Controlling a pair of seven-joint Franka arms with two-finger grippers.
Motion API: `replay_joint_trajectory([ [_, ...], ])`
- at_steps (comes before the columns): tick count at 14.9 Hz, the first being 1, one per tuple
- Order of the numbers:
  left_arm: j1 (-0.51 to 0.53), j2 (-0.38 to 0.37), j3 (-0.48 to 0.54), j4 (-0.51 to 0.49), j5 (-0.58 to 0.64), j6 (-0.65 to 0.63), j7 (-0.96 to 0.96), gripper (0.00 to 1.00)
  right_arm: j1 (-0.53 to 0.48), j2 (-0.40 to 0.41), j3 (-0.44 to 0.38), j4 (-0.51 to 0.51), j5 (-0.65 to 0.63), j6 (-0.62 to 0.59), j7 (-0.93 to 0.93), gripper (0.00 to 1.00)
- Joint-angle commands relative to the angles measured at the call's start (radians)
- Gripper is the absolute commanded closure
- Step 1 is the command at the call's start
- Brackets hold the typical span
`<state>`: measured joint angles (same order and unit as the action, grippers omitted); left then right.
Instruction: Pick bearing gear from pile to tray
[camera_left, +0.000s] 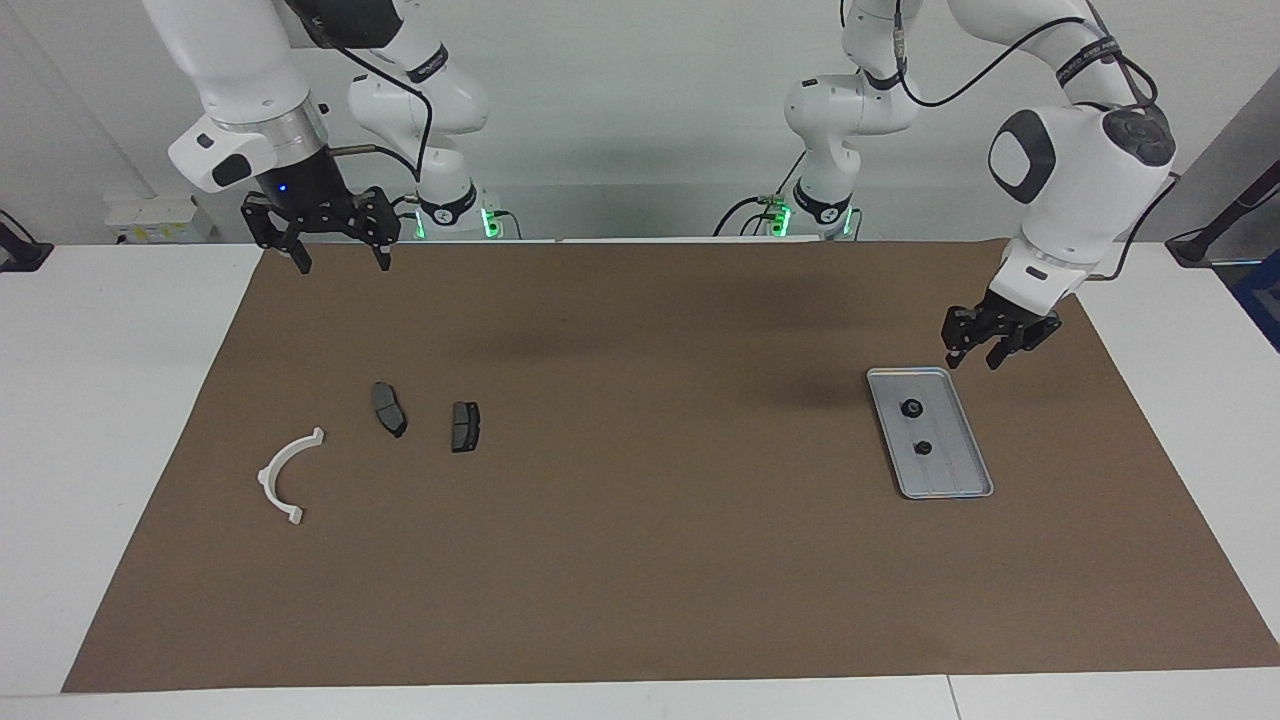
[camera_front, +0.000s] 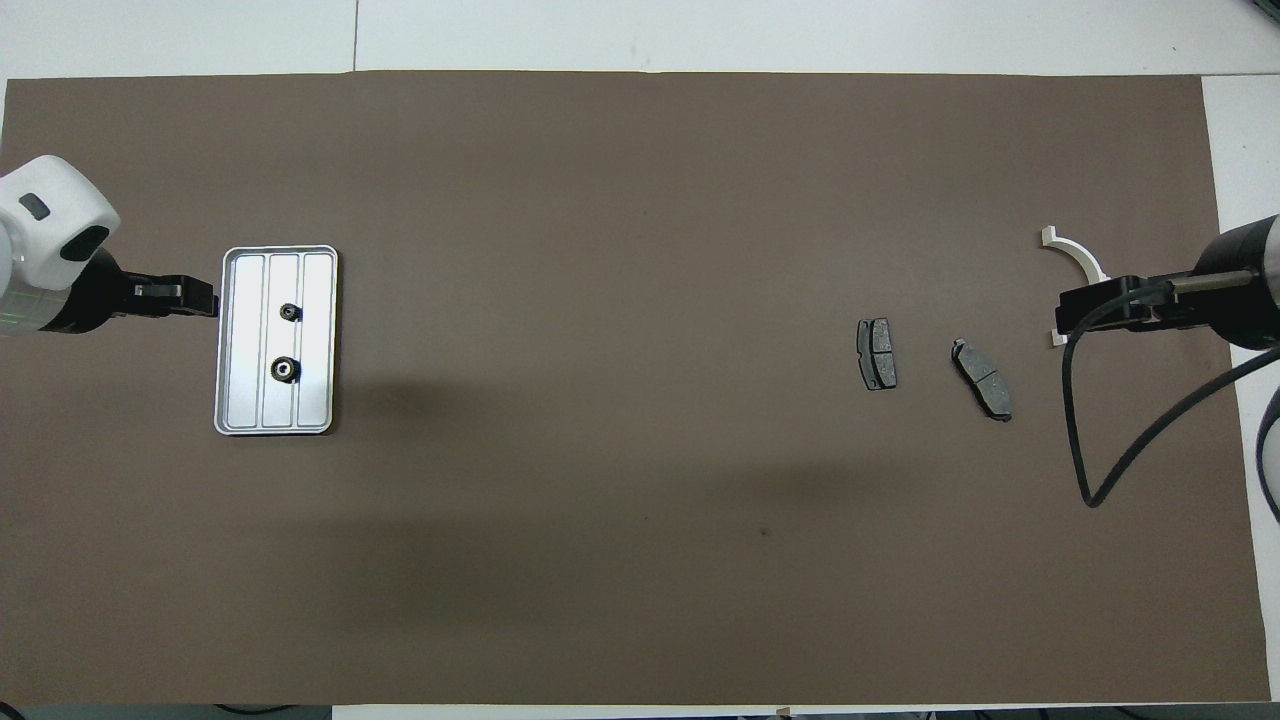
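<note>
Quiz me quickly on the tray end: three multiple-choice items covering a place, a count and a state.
1. Where is the shallow silver ribbed metal tray? A toward the left arm's end of the table; B toward the right arm's end; C at mid-table.
2. How many small black round gears lie in it? A one; B two; C four.
3. The left claw is: A holding a gear; B empty; C resting in the tray.

A: the tray lies by the left arm.
B: two show.
B: nothing is between the claw's fingers.
</note>
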<state>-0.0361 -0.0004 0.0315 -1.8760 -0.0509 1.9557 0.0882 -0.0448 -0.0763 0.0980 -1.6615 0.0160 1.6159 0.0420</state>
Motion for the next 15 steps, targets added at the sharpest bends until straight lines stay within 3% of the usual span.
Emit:
replay_joint_trajectory([
  [1, 0.007, -0.044, -0.001, 0.093, -0.009, -0.154, -0.013, 0.36, -0.014, -0.008, 0.002, -0.003, 0.024, 0.007, -0.021, 0.0],
  [5, 0.004, -0.084, -0.004, 0.169, 0.032, -0.3, -0.025, 0.35, -0.014, -0.008, 0.002, -0.003, 0.024, 0.007, -0.021, 0.0],
  [6, 0.007, -0.093, -0.007, 0.169, 0.036, -0.311, -0.027, 0.27, -0.014, -0.008, 0.002, -0.003, 0.024, 0.007, -0.021, 0.0],
  [8, 0.008, -0.101, -0.001, 0.163, 0.036, -0.32, -0.028, 0.0, -0.014, -0.008, 0.002, -0.003, 0.024, 0.007, -0.021, 0.0],
  [15, 0.01, -0.101, 0.008, 0.167, 0.036, -0.343, -0.033, 0.0, -0.014, -0.008, 0.002, -0.003, 0.024, 0.007, -0.021, 0.0],
])
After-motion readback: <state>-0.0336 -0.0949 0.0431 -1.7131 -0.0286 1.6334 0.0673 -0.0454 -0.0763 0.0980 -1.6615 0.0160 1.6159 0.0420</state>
